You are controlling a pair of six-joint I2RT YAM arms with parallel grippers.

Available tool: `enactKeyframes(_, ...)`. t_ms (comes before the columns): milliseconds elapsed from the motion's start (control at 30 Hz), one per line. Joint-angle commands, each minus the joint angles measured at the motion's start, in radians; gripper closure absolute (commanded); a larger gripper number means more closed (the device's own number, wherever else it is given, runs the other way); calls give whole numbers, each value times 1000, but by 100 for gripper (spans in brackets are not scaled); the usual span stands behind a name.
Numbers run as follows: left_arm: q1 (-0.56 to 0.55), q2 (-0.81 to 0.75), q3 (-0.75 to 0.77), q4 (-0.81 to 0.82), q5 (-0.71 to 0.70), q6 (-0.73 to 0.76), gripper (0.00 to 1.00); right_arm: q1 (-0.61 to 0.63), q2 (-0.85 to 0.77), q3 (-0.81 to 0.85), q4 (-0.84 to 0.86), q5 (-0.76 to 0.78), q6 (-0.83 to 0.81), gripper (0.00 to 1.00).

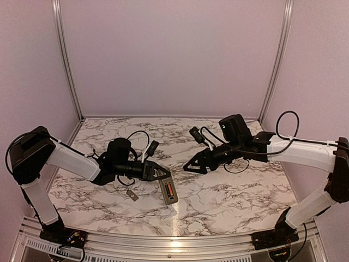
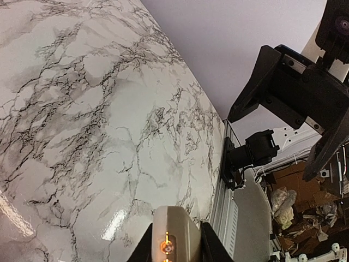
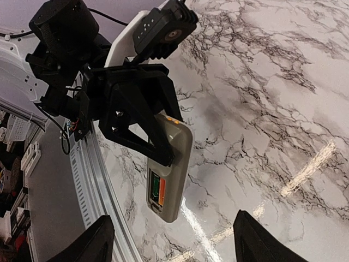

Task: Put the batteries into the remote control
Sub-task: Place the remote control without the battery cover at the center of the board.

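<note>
A: While left gripper clamps one end of the remote control, we see it back-up, left of middle toward the table's near edge.
B: Batteries?
A: We see the orange battery and green battery side by side in the recess. Meanwhile right gripper empty, jaws wide, near centre. A grey cover piece lies flat left of the remote.

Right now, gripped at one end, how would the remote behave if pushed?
Remote looks rigid plastic, likely won't flex. Held only at its end by the left end effector, it might pivot. Uncovered batteries could pop out.
</note>
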Motion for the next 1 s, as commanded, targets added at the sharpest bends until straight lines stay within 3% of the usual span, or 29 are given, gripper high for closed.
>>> enactKeyframes(0,-6,73,72,-7,46,47,92,-18,-17,-21,34,-16,4,27)
enactKeyframes(367,-5,225,151,9,103,50,86,-31,7,-45,54,-43,-11,27)
enactKeyframes(500,-4,265,178,-20,99,73,78,-51,12,-47,56,-67,-18,26)
enactKeyframes(700,-1,308,219,-72,78,114,59,-66,25,-37,47,-86,-31,26)
enactKeyframes(967,1,339,250,-137,32,166,48,-67,30,-36,39,-85,-41,27)
